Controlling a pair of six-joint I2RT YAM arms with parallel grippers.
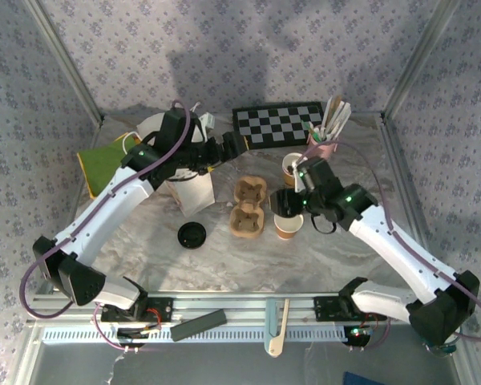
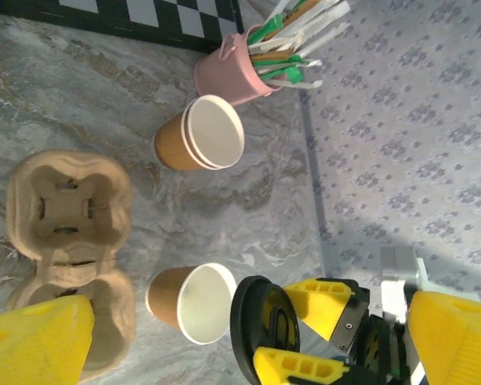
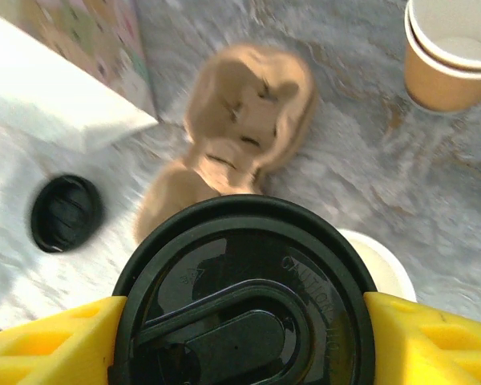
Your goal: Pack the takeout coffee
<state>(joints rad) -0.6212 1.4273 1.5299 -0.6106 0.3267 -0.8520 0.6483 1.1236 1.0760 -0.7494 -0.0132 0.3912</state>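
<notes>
A brown moulded-pulp cup tray [image 1: 249, 207] sits mid-table. A white paper bag [image 1: 191, 191] and a spare black lid [image 1: 191, 234] lie on the left arm's side, with stacked tan cups [image 1: 295, 167] and a pink cup of stirrers [image 1: 329, 138] behind. The right gripper [image 1: 293, 202] clamps a round black plastic lid [image 3: 244, 297] close above the open tan kraft-paper cup [image 2: 194, 305], which stands just beside the tray. The left gripper [image 1: 237, 145], fingers spread wide, holds nothing.

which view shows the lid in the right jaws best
Right wrist: the black lid faces the camera, large, between the yellow jaws. Left wrist shows the lid at a slant. From the top, too small to tell.
</notes>
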